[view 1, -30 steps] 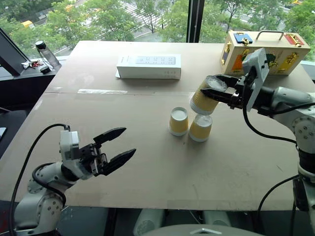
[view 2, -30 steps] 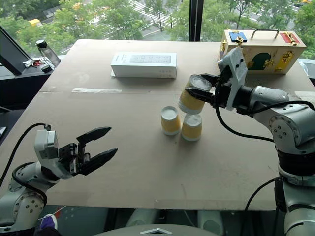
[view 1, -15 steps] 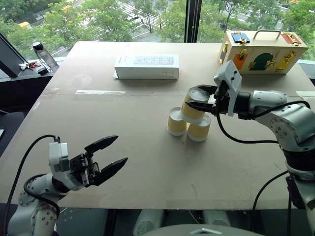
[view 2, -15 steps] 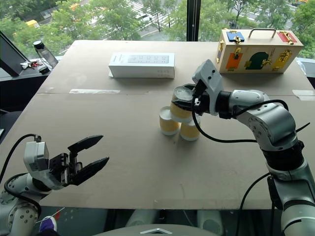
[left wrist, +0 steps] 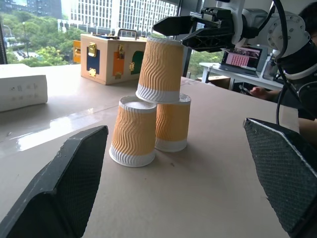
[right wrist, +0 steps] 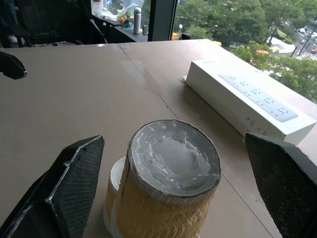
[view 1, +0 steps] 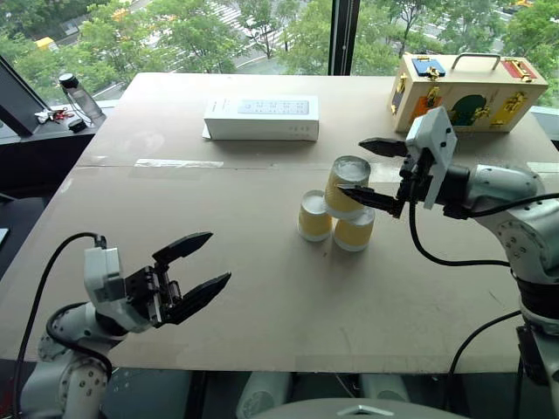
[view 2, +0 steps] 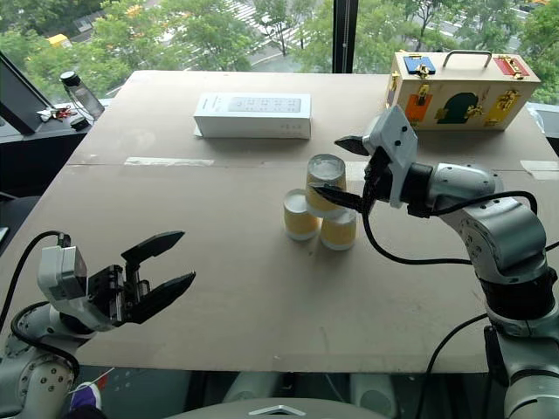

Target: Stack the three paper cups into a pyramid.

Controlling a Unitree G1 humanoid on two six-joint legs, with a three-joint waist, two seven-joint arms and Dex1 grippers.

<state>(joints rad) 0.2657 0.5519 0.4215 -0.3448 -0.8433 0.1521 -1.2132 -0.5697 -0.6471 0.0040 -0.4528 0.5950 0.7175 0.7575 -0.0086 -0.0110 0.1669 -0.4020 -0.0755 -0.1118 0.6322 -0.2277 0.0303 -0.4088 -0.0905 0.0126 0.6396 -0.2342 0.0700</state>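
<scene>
The top cup (view 1: 346, 185) is sitting on the two lower cups (view 1: 335, 223) near the middle of the table (view 1: 262, 288), upside down like them, and it is leaning a little — looking seated more on the rear cup than squarely across both, so the pyramid (left wrist: 151, 99) is reading as built but shaky. The risk: the right pincer (view 1: 376, 173) is straddling that top cup with its fingers spread wide and not gripping it, one finger passing close along the cup's side, so a sideways pull-out could be clipping the rim and tipping the cup off, maybe knocking a base cup too. The right arm is reaching in from the right, roughly level, pointing toward the stack. The left pincer (view 1: 188, 278) is also gaping open, holding nothing, hanging well apart near the table's front edge — aimed toward the cups.
</scene>
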